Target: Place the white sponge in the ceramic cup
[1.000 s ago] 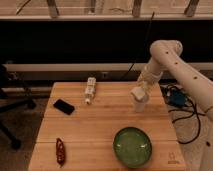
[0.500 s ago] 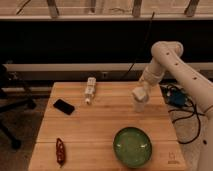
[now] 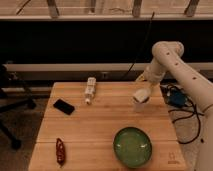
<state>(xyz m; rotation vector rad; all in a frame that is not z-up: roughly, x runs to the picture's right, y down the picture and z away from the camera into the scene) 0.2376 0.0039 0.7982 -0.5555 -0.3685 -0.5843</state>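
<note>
Your gripper [image 3: 142,95] hangs well above the right rear part of the wooden table [image 3: 100,135], at the end of the white arm [image 3: 172,65] that bends down from the right. Directly under it stands the cup [image 3: 141,103], a pale tumbler behind the green bowl [image 3: 132,146] and well apart from it.

Risk: the cup is small, light-looking and without a handle, so a sideways nudge from your gripper, or a lift that drags along the rim, could probably tip it or slide it toward the table's right edge. A release from off-centre could have left the sponge [image 3: 140,94] perched on the rim or dropped beside the cup.

Jaws: they stand wide open. The pale block at the tip appears to be the sponge, sitting just at or above the cup's mouth, and it is already let go.

Also present: a white bottle [image 3: 90,89] lying at the rear centre, a black phone [image 3: 64,106] to the left, and a red chilli [image 3: 60,151] near the front left corner.
</note>
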